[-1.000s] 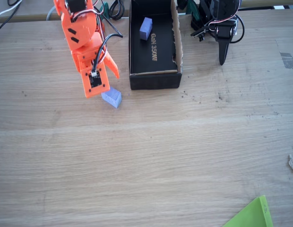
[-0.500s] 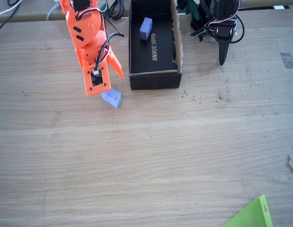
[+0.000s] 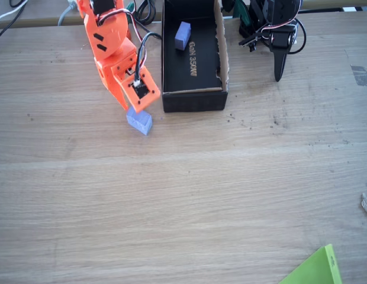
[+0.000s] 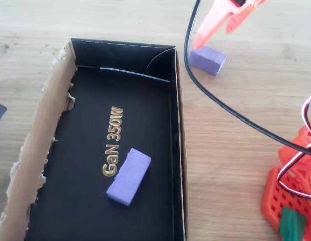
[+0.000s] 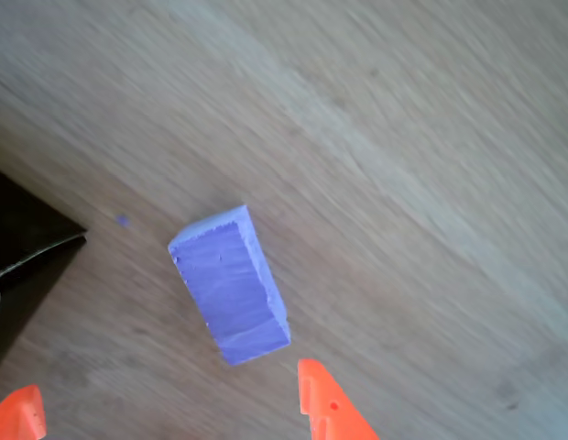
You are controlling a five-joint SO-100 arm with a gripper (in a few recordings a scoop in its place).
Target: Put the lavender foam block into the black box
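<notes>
Since the earlier frames the orange tool (image 3: 135, 105) has swivelled at the wrist, so its camera plate now faces the black box (image 3: 193, 99) and its tips sit just above the lavender foam block (image 3: 139, 121), which has not shifted. The tool is open and holds nothing: in the wrist view its two orange fingertips (image 5: 328, 408) stand well apart with the block (image 5: 231, 285) just ahead of them, lying on the worktop (image 5: 421, 165).

The block is a chunky, matte foam brick with one slanted end, lying just outside the box's near corner. The box is long black cardboard with ragged brown torn edges; the overhead view shows the gold lettering (image 4: 113, 143) on its inner bottom and a slimmer violet block (image 4: 129, 176) lying beside it. The worktop (image 3: 183, 201) is pale wood with fine grain, and a green sheet (image 3: 314, 269) pokes in at the fixed view's lower edge.
</notes>
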